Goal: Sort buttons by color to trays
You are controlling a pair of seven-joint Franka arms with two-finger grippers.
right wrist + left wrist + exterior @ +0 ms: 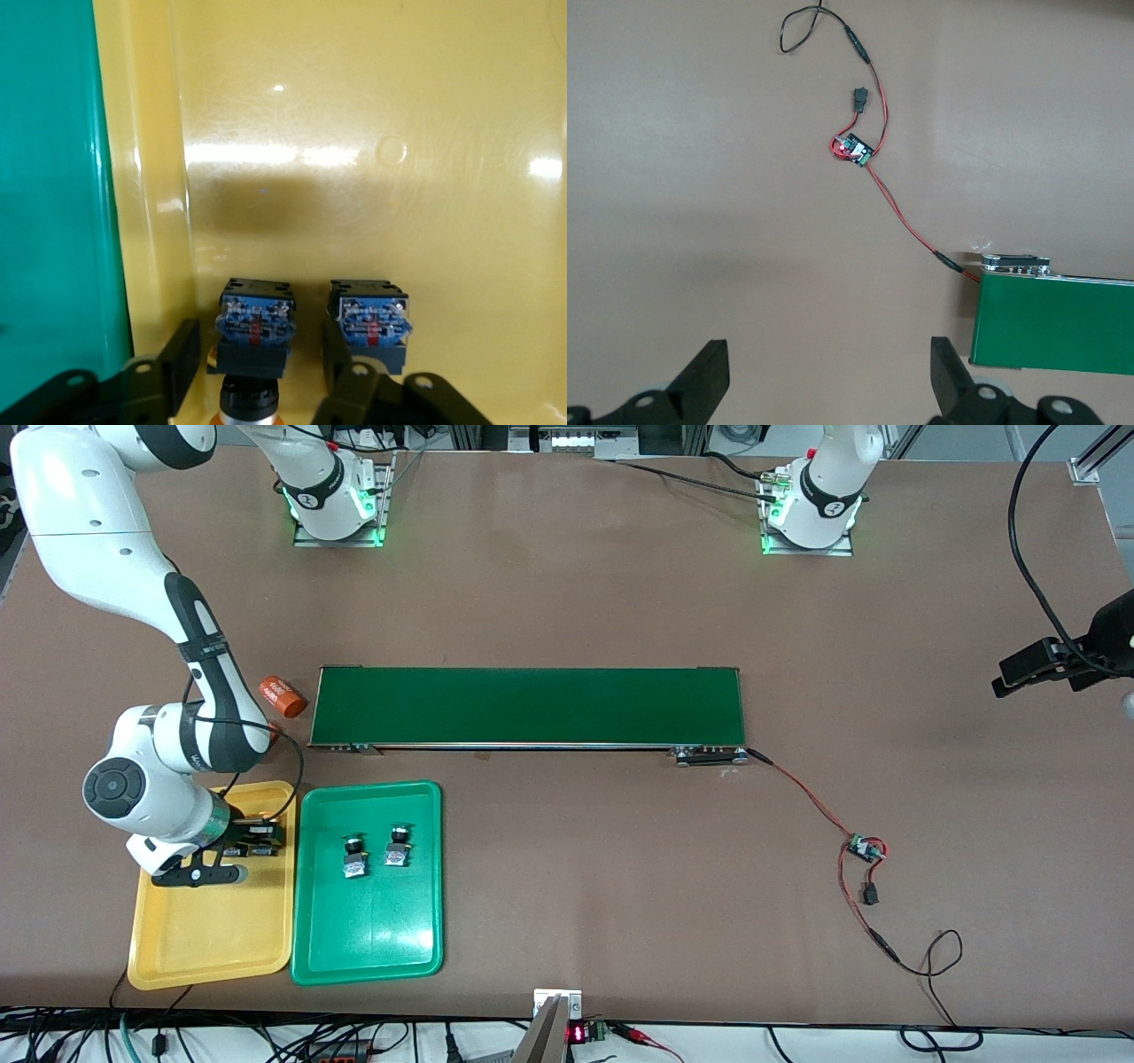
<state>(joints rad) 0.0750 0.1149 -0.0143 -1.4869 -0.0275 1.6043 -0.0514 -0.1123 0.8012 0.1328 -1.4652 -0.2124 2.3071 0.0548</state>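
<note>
Buttons (pixel 255 323) with yellow caps sit in the yellow tray (pixel 208 930); our right gripper (pixel 257 376) hangs low there, its spread jaws flanking one without gripping, the second just outside them. Two green-capped buttons (pixel 354 857) lie sorted in the green tray (pixel 372 934). Our left gripper (pixel 828 385) waits, jaws wide and empty, over bare table.

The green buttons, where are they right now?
Both green buttons sit side by side in the green tray, in its half farther from the front camera. The yellow tray lies right beside it, toward the right arm's end.
</note>
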